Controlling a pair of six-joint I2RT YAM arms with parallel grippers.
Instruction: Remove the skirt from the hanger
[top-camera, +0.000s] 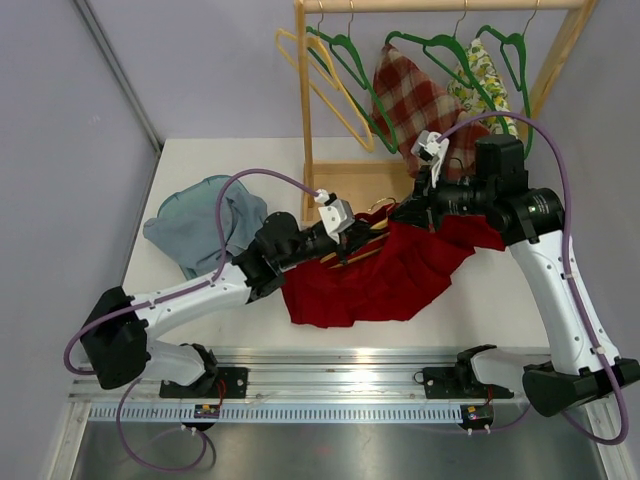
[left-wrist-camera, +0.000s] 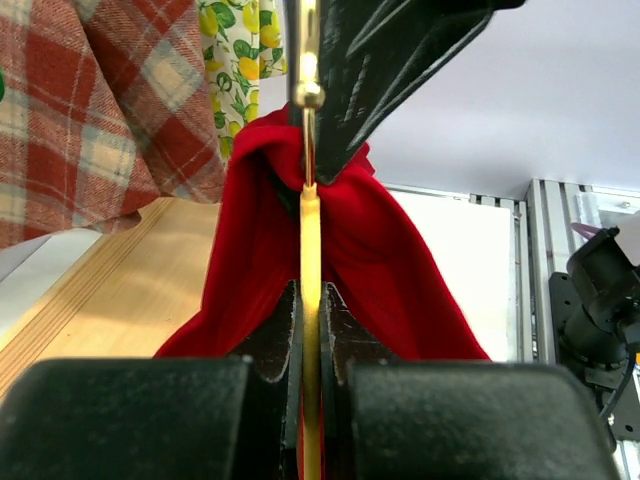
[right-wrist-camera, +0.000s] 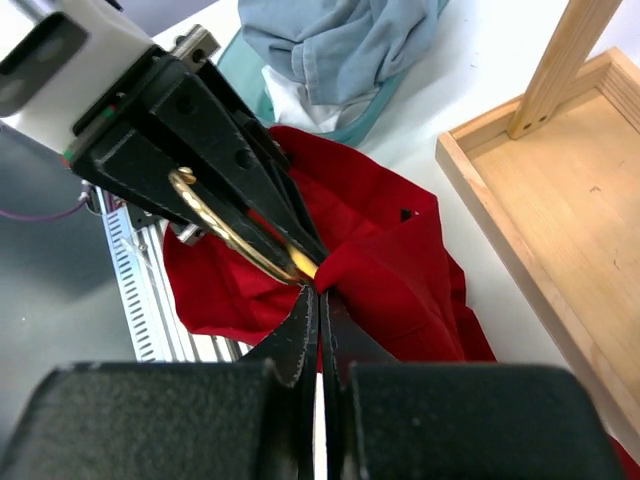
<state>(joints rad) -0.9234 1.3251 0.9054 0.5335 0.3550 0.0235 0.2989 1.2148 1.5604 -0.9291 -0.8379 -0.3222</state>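
Note:
The red skirt (top-camera: 390, 280) hangs from a yellow hanger (top-camera: 362, 253) and spreads onto the table in the middle. My left gripper (top-camera: 352, 238) is shut on the hanger; in the left wrist view the yellow bar (left-wrist-camera: 311, 230) runs between its jaws (left-wrist-camera: 311, 292), with the skirt (left-wrist-camera: 385, 265) draped over both sides. My right gripper (top-camera: 405, 213) comes in from the right and is shut on a fold of the skirt (right-wrist-camera: 400, 260) at its tips (right-wrist-camera: 319, 292), right by the hanger's gold hook (right-wrist-camera: 215, 222). The two grippers nearly touch.
A wooden rack (top-camera: 305, 120) stands behind, with green hangers (top-camera: 345, 50), an empty yellow hanger (top-camera: 300, 50), a red plaid garment (top-camera: 410, 95) and a lemon-print garment (top-camera: 485, 75). Its wooden base tray (top-camera: 360, 180) lies behind the grippers. A blue-grey cloth pile (top-camera: 205, 220) lies at left.

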